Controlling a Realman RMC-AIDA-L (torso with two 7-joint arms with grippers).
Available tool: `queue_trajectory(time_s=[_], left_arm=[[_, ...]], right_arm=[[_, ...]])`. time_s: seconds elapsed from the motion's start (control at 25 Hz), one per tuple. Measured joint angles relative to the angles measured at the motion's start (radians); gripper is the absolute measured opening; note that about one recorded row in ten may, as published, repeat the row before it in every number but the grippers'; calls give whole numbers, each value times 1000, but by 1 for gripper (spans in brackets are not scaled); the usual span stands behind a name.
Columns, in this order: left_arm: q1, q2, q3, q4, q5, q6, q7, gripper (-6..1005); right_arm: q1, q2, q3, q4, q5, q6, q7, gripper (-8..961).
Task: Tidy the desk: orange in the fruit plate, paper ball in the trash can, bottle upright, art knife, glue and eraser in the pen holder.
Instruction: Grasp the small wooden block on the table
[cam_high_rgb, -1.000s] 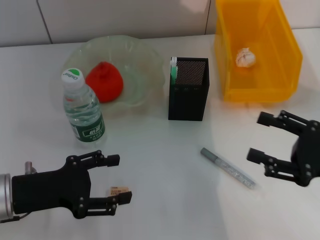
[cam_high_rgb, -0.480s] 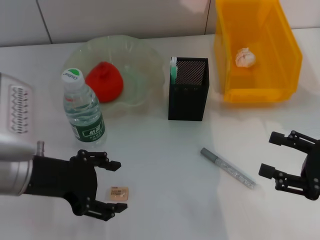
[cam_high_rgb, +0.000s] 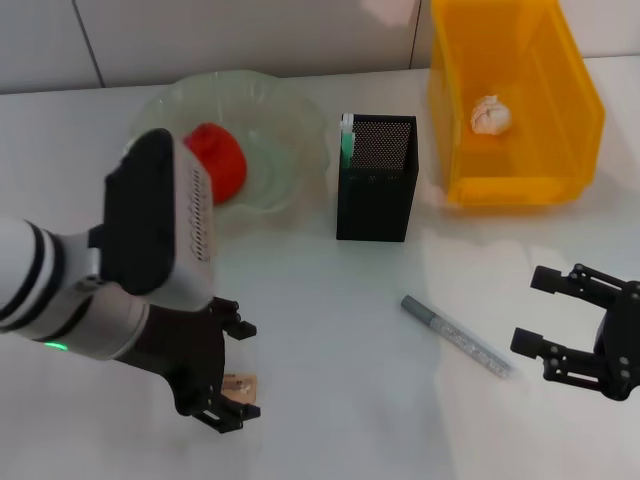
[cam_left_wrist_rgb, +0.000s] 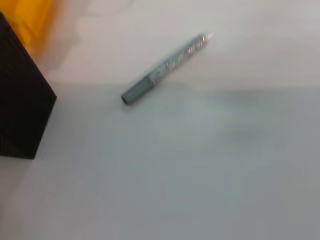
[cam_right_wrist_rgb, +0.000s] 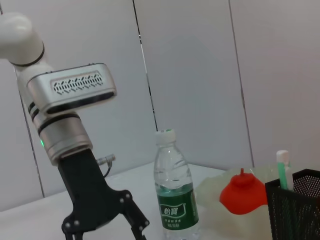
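My left gripper (cam_high_rgb: 242, 370) is open and points down at the table, its fingers either side of the small tan eraser (cam_high_rgb: 240, 385). The left arm hides the bottle in the head view; the right wrist view shows the bottle (cam_right_wrist_rgb: 173, 192) upright beside the open left gripper (cam_right_wrist_rgb: 104, 227). The reddish orange (cam_high_rgb: 222, 160) lies in the clear fruit plate (cam_high_rgb: 290, 120). A paper ball (cam_high_rgb: 490, 114) rests in the yellow trash can (cam_high_rgb: 520, 180). The glue (cam_high_rgb: 346, 136) stands in the black mesh pen holder (cam_high_rgb: 377, 190). On the table lies the grey art knife (cam_high_rgb: 455, 335), left of my open right gripper (cam_high_rgb: 530, 310).
The left wrist view shows the art knife (cam_left_wrist_rgb: 167, 67), a corner of the pen holder (cam_left_wrist_rgb: 20, 105) and the trash can (cam_left_wrist_rgb: 30, 17). A white wall runs behind the table.
My left arm has swung up and turned its wrist downward over the eraser, now covering the bottle in the head view. The right gripper has shifted only slightly.
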Motion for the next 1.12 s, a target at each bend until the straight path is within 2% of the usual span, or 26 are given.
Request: queue_trajectory(time_s=[0.04,0.16,0.32,0.44,0.76,1.0,1.12], left_arm=[[-16,-1,40,0,43,-12,-25,859],[-37,-1,74,-1,60,-19,-47,854],[-59,-1,79,-22,73,-18,-60,847],[-100,-6,94,-86,108,-19,-87,842],[-105,-6,124,-98,142,-45,-108,829],[-104,-6,133,-99,157,-61,-109,635],[-107,-6,149,-110,168,-70,-111,615]], right_arm=[[0,0,1,2,0,0,-2,791],[0,0,3,7,-1,3,-6,792],[5,2,3,15,-3,12,-8,792],[9,2,3,25,-4,12,-8,792],[13,6,0,27,-6,12,-10,791],[20,8,2,27,-24,12,-9,791],[21,9,3,27,-29,16,-6,791]])
